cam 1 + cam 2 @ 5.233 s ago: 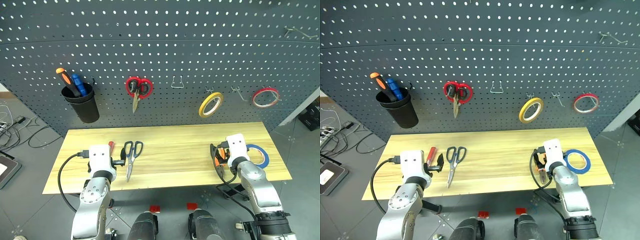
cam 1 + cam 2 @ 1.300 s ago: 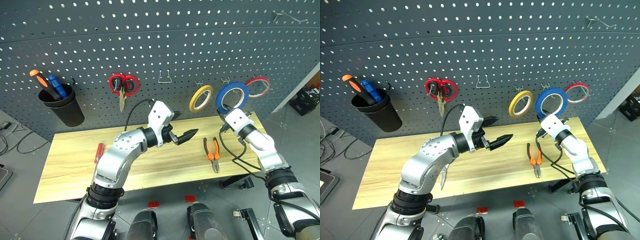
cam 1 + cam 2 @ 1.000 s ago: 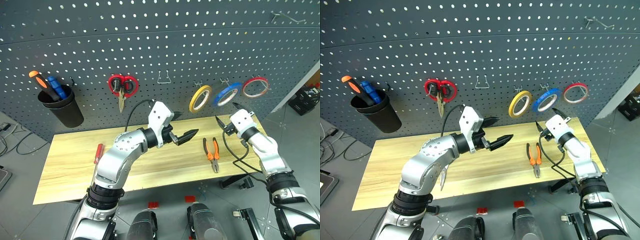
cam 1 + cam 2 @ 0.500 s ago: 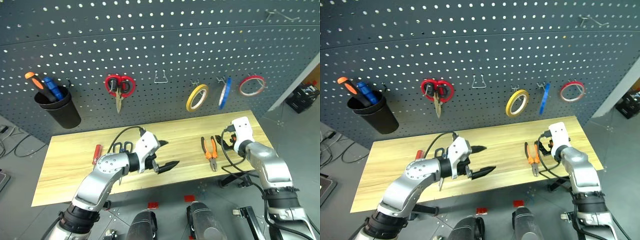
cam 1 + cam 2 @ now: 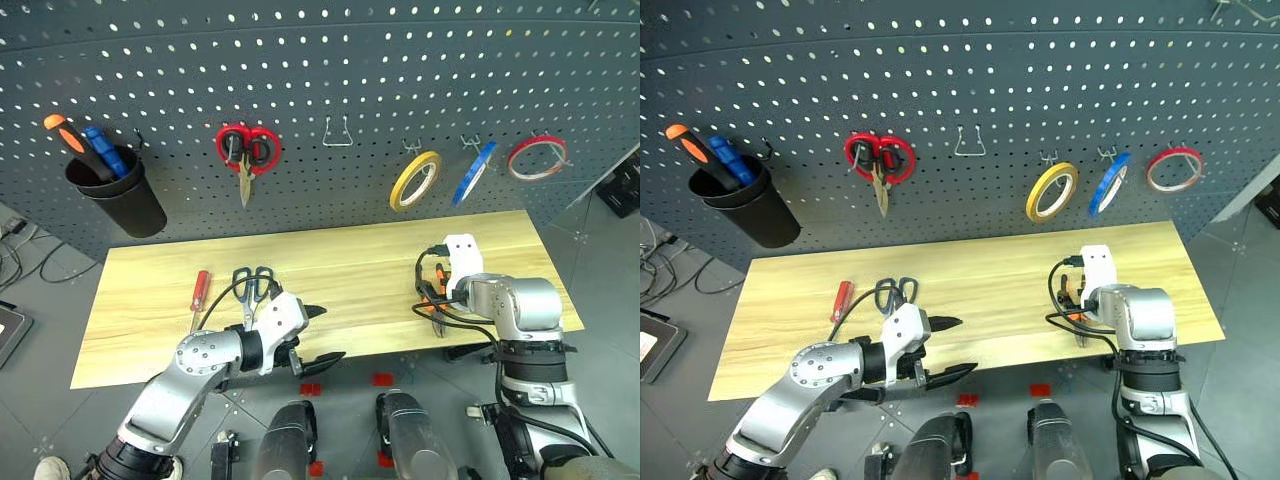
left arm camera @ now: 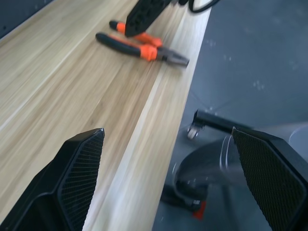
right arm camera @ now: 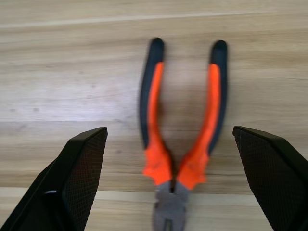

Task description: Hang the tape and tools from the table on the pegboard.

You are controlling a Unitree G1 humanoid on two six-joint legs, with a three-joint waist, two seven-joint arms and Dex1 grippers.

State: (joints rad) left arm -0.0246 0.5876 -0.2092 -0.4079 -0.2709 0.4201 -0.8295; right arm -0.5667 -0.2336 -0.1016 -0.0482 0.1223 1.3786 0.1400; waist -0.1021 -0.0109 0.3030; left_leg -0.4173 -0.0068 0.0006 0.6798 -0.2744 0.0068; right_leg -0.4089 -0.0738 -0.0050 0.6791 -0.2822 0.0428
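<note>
Pliers with orange-and-black handles (image 7: 182, 144) lie next under the right claw (image 7: 175, 159), spread wide on the light plank tabletop (image 5: 330, 270); closing comes next.

Grey tiled floor (image 5: 40, 300) with loose cables (image 5: 15, 262) at one side.

The table (image 5: 340, 262) is a rectangular top of light yellowish planks; a small red-handled screwdriver (image 5: 200, 293) lies toward its left end; dark-handled scissors (image 5: 247, 290) lie just right of it, handles toward the back; pliers (image 7: 180, 134) with orange-and-black handles lie near the front edge toward the right end
</note>
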